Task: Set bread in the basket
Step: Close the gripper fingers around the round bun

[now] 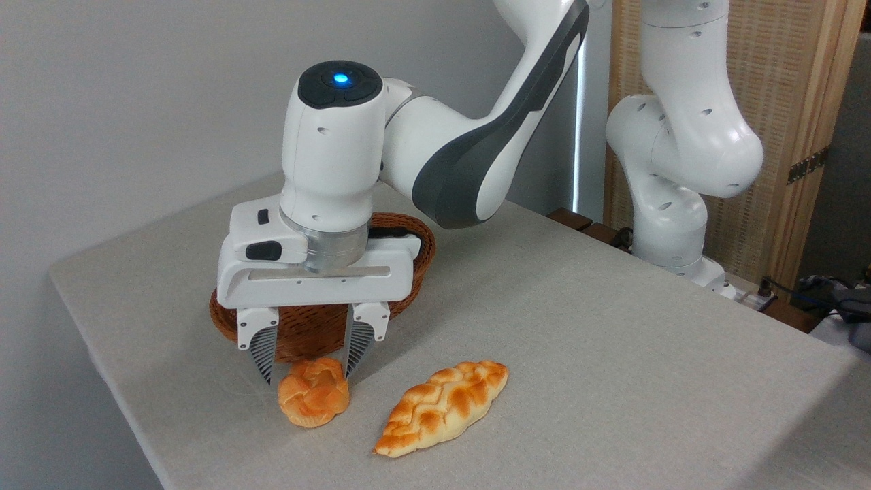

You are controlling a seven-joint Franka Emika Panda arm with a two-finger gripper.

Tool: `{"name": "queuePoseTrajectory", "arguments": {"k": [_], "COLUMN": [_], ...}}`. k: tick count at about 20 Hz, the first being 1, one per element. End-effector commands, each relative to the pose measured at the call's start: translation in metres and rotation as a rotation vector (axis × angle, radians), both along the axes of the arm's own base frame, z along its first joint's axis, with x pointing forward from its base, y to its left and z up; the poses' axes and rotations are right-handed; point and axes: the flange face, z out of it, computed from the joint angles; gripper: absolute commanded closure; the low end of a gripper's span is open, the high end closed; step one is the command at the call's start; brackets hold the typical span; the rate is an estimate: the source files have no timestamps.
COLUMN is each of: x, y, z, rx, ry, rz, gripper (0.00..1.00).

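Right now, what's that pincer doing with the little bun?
Pincer open, fingers straddling the bun. Bun on table, not gripped. Basket right behind, long loaf clear to the right.

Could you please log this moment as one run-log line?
phase: pre-grasp | gripper: open, straddling bread | bread: on table | basket: empty

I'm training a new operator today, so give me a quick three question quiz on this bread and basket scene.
1. True or false: the bun already lies in the basket.
2. What lies to the right of the bun on the table? A) a knife B) a long braided loaf C) a cup
3. How do the fingers of the gripper stand relative to the bun?

Key
1. False; it sits on the table in front of the basket.
2. B
3. Open, one on each side of the bun's back part.
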Motion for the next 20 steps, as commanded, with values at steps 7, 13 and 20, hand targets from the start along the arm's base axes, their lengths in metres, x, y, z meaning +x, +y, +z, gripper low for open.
{"name": "queuePoseTrajectory", "arguments": {"k": [7, 13, 20], "x": [-0.004, -0.007, -0.007], "y": [0.003, 0.002, 0.0], "z": [-0.018, -0.028, -0.029], "rx": [0.011, 0.017, 0.04], "ry": [-0.016, -0.015, -0.015], "rz": [0.02, 0.022, 0.0], "gripper": [0.0, 0.0, 0.07]}}
